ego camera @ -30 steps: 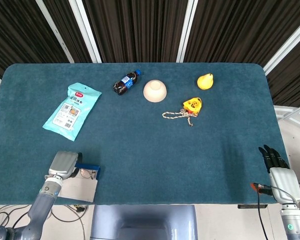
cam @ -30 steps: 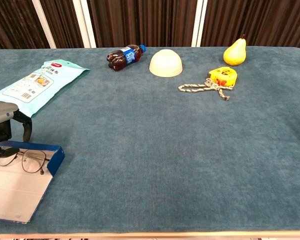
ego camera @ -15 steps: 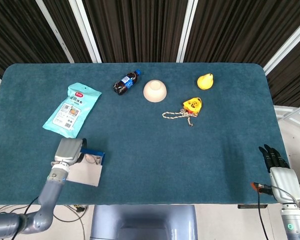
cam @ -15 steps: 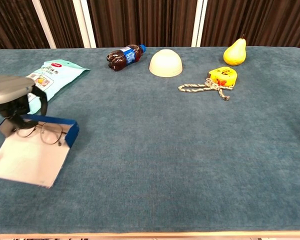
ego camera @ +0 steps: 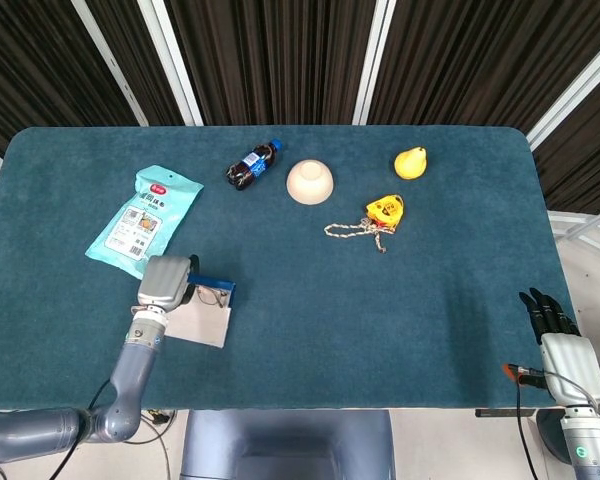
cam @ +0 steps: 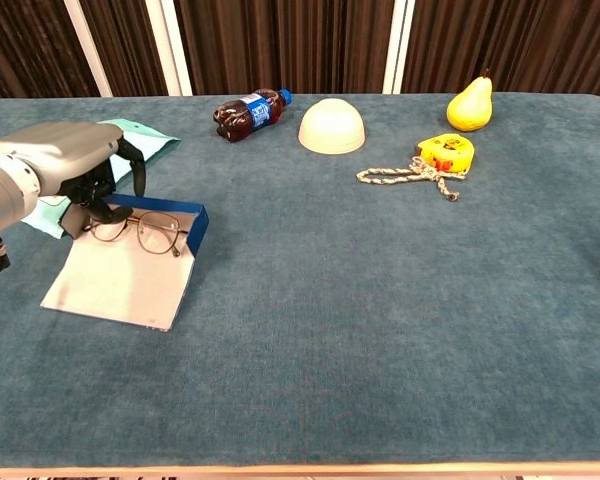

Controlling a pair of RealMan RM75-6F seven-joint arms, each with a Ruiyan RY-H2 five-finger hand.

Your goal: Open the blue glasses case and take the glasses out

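I see my left hand (cam: 75, 165) gripping the open case (cam: 130, 270) at the table's (cam: 380, 300) near left, glasses (cam: 140, 232) inside. My right hand (ego camera: 552, 325) is held above the table's near right corner, fingers straight, holding nothing.

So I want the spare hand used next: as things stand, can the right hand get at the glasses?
Probably not. The right hand is over the table's near right corner, while the glasses lie in the open case far across, under the left hand.
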